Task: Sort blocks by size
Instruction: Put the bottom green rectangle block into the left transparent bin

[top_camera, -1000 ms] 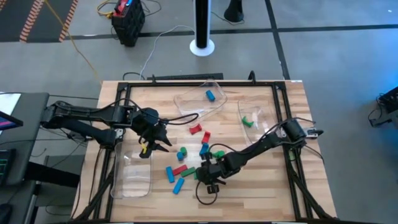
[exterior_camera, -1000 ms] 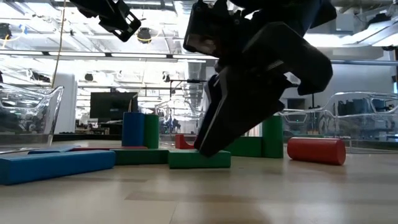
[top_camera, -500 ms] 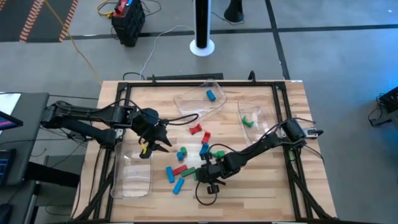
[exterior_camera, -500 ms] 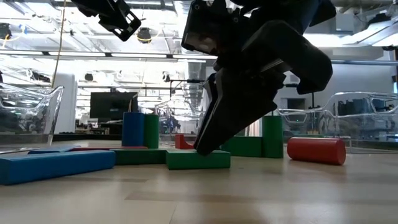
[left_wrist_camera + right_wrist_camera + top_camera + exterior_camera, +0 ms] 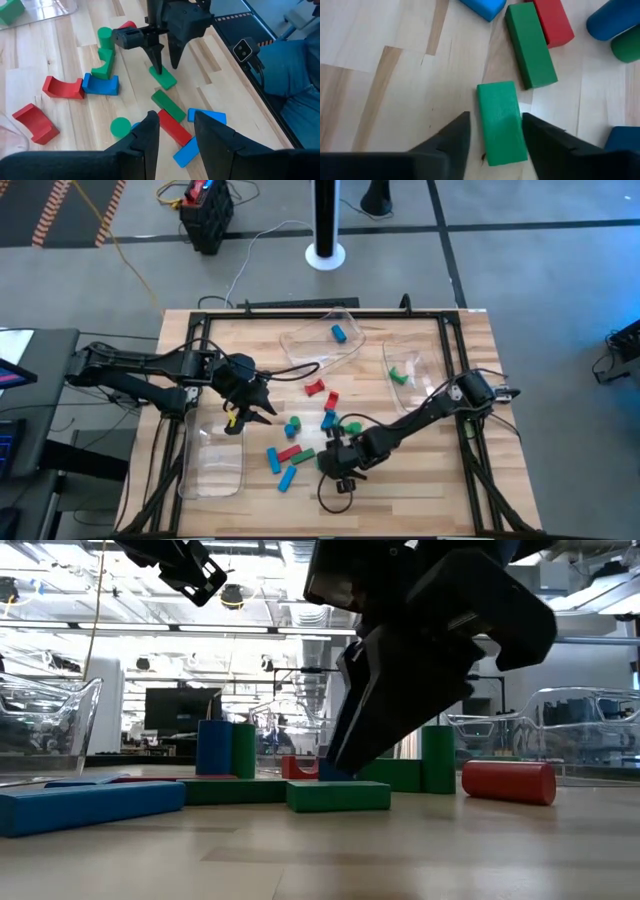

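Right now the pick-up step is in hand, as judged from how things lie. The right gripper [image 5: 338, 470] is held low over a short green block [image 5: 501, 122] that lies flat on the worktop [image 5: 420, 480], near the front edge. Its fingers [image 5: 447, 145] are spread wide, one on each side of the block, and nothing is held yet. In the low view the block is seen resting on the wood with the fingers just above it. Beside it lie a longer green bar [image 5: 530, 45] and a red bar [image 5: 552, 20], close but not touching the short block. More blocks [image 5: 300, 435] are scattered in the middle of the worktop: red, green and blue ones, some round and some long. A blue block [image 5: 338, 333] is already in the far tray [image 5: 300, 345], and a green piece [image 5: 400, 375] is in the tray on the right [image 5: 420, 370]. A third tray [image 5: 215, 470] sits at the front left. The left gripper [image 5: 250, 405] waits above the worktop beside that tray; its fingers [image 5: 145, 145] are partly open, and nothing can be seen between them. Next, the right fingers would need to be lowered a bit more and closed on the long sides of the green block. Care would be needed so that the long green bar is not bumped. Then the block would be lifted and carried to the tray for its size.
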